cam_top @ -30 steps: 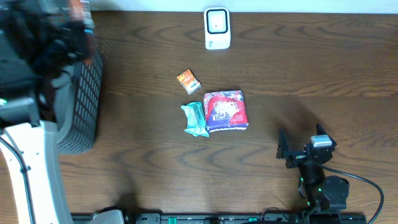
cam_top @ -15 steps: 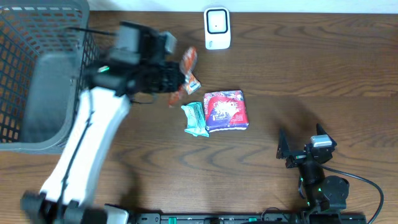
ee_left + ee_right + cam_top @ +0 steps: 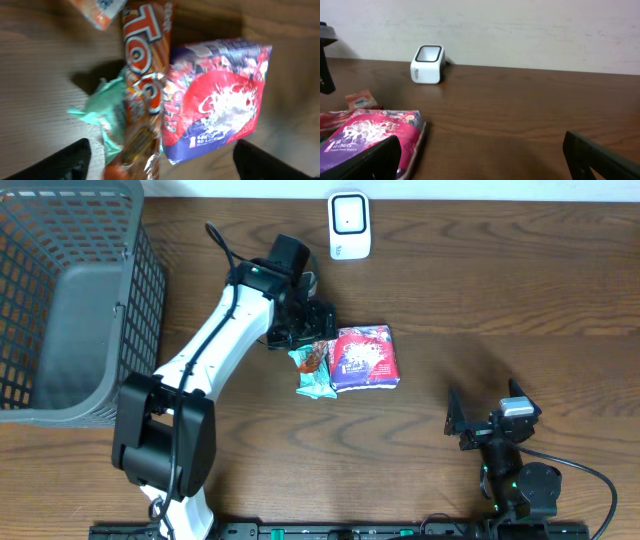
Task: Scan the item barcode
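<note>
An orange snack bar (image 3: 146, 75) lies loose across a teal packet (image 3: 102, 112), right beside a red-and-purple packet (image 3: 217, 97). My left gripper (image 3: 160, 165) hovers just over them, open, its two fingers wide either side of the bar's near end. From overhead, the left gripper (image 3: 316, 336) sits above the bar (image 3: 318, 356), the teal packet (image 3: 312, 380) and the red-and-purple packet (image 3: 366, 358). The white scanner (image 3: 349, 225) stands at the table's far edge. My right gripper (image 3: 488, 426) rests open at the front right with nothing between its fingers.
A grey mesh basket (image 3: 70, 300) fills the far left. A small orange packet (image 3: 97, 10) lies just beyond the bar. In the right wrist view the scanner (image 3: 426, 64) stands by the wall and the red-and-purple packet (image 3: 370, 131) lies at the near left.
My left arm swung from the basket to the table's middle carrying the orange bar. Its jaws have opened and the bar now lies on the teal packet. The right arm has not moved.
</note>
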`<state>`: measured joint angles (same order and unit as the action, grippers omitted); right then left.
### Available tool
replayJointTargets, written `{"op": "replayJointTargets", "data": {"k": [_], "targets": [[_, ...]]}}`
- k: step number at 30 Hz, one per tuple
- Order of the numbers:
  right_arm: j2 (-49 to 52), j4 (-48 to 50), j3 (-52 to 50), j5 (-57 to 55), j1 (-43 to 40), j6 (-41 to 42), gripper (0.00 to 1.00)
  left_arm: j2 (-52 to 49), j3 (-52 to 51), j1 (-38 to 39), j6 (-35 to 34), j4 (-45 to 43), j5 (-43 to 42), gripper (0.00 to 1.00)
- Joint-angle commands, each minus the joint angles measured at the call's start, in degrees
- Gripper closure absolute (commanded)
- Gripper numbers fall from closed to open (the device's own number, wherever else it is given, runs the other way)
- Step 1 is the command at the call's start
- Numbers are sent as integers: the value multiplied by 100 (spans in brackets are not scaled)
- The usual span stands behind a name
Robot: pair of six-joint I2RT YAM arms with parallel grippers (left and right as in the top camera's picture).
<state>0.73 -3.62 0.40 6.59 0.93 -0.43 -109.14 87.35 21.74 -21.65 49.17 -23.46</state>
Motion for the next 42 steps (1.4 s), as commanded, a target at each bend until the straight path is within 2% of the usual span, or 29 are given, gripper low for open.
{"op": "replayJointTargets", "data": {"k": [1,10,15,21,26,32,34,36,37,38,42], "targets": [[-17,-22,-11,-11,-13,81,1,308,199,-278,-33,74,24,7],[-17,-22,-11,-13,-13,81,1,1720,199,-1327,164,186,-2,6],[-17,-22,-11,-11,-13,81,1,2122,199,-1740,168,525,68,5],[-13,-22,-11,-11,-13,81,1,2153,197,-1917,164,1091,1224,4],[-13,-22,-11,-11,-13,81,1,2155,197,-1937,190,1318,1731,5],[-13,-22,-11,-11,-13,81,1,2203,208,-1980,400,1154,2273,25],[-13,-22,-11,-13,-13,81,1,2247,216,-2024,400,1145,2328,36],[-13,-24,-11,-13,-13,81,1,2308,216,-2044,398,1139,2323,73],[-13,-22,-11,-11,-13,81,1,2334,216,-2044,398,1137,2376,86],[-13,-22,-11,-11,-13,81,1,2356,216,-2044,400,1137,2439,92],[-9,-22,-11,-11,-13,81,1,2524,216,-2044,398,1189,2828,92]]}}
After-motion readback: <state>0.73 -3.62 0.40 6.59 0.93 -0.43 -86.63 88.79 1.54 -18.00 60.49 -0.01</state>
